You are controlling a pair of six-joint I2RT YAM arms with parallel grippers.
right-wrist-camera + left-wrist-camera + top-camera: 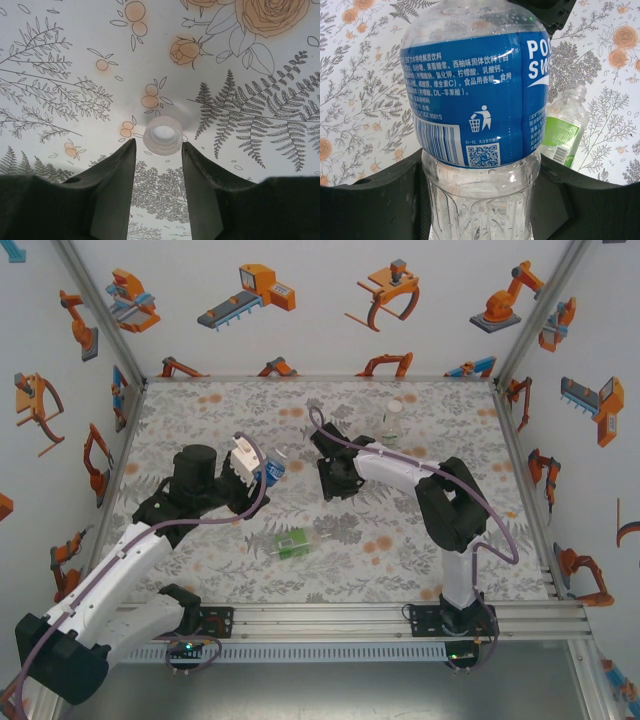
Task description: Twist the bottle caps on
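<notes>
One bottle is getting ready for its cap. The left gripper (250,468) squeezes the blue-labelled bottle (470,100). The right gripper (159,150) has a white cap (163,135) at its tips; I cannot tell if it pinches it. Next, I think, the cap must sit straight on the bottle's mouth, then turn.

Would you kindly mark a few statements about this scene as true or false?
1. The left gripper holds the blue bottle. True.
2. A cap is at the tip of the right gripper. True.
3. The green bottle is in the right gripper. False: it rests on the table, apart from both grippers.
4. The tall bottle stands right beside the green bottle. False: it stands far back on the table, beyond the right gripper.
</notes>
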